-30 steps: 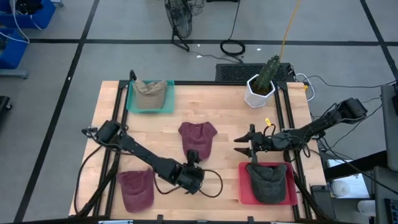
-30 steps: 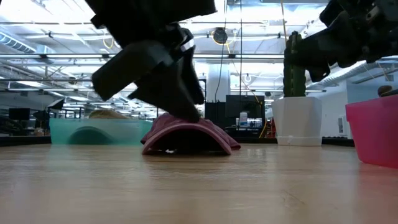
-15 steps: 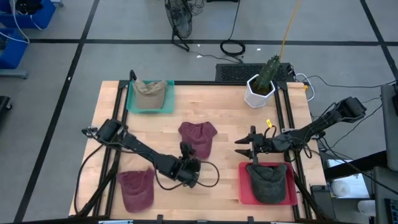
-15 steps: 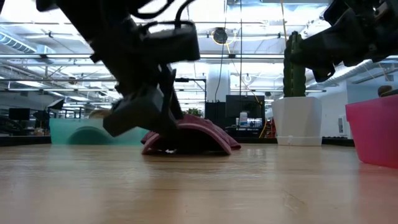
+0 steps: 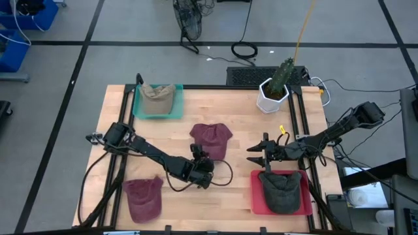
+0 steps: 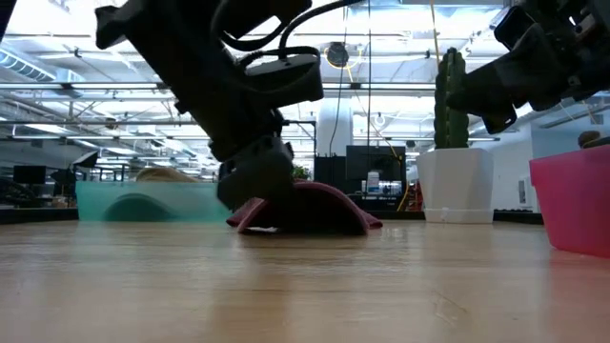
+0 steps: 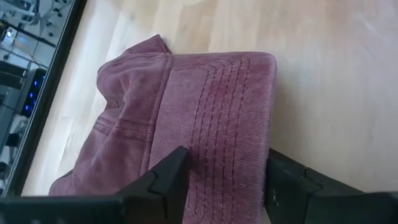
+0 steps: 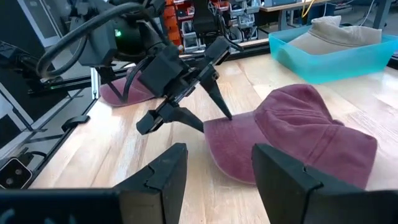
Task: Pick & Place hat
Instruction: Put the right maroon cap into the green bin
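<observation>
Left claw [image 5: 199, 154]: mine, low at the counter's middle, fingers [image 7: 166, 177] set either side of the brim of the maroon hat [image 5: 211, 139], spread across it; a firm pinch cannot be told. That hat lies on bare wood, crown toward the far edge.

Right claw [image 5: 253, 154]: mine, fingers apart, holding nothing, hovering just beyond the red tray [image 5: 256, 194].

Counter [image 5: 241, 124]: pale wooden planks with black rails along both sides, standing on a grey floor crossed by dark lines. Room beyond: open workshop, bright ceiling lights, benches and racks of equipment.

Count of hats, four:
- two maroon, one at my left claw, a second maroon hat [image 5: 143, 198] at the near left corner;
- one tan hat [image 5: 157, 94] in the teal tray [image 5: 138, 111], far left;
- one dark olive hat [image 5: 282, 189] in the red tray, near right.

Trays, two. White pot with cactus [image 5: 276, 90], one, far right.

Writing or labels: none legible.
</observation>
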Robot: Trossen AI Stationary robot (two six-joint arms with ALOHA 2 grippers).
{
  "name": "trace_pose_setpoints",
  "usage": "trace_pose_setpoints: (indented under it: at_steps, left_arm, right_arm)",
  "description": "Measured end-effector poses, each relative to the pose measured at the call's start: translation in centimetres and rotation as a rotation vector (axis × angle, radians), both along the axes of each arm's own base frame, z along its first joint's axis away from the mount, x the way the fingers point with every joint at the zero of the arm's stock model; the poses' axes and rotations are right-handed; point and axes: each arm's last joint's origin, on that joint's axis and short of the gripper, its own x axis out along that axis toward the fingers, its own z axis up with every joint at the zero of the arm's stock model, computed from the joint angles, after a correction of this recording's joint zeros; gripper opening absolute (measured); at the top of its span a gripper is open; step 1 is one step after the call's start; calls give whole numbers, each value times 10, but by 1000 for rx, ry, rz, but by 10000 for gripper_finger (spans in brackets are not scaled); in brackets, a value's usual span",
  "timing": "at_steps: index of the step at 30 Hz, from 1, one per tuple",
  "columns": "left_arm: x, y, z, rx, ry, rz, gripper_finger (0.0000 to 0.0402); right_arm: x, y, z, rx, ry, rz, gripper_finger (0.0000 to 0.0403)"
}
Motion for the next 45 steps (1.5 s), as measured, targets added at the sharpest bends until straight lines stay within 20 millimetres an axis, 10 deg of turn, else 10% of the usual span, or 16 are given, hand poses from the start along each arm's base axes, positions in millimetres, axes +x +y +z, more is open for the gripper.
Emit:
trace_pose_setpoints:
  at_steps: [10, 19, 30, 45]
  left_arm:
    - [2, 7, 2, 30, -70, 95, 148]
    - [1, 7, 5, 85, -160, 185, 17]
    - [-9, 2, 11, 230, -177, 216, 12]
    - [-80, 38, 128, 446, -157, 290, 18]
  right_arm:
    - [0, 0, -1, -15, 14, 1, 165]
    - [0, 0, -2, -19, 21, 1, 165]
    - [-1, 0, -5, -26, 46, 0, 165]
    - [-1, 0, -6, -22, 61, 0, 165]
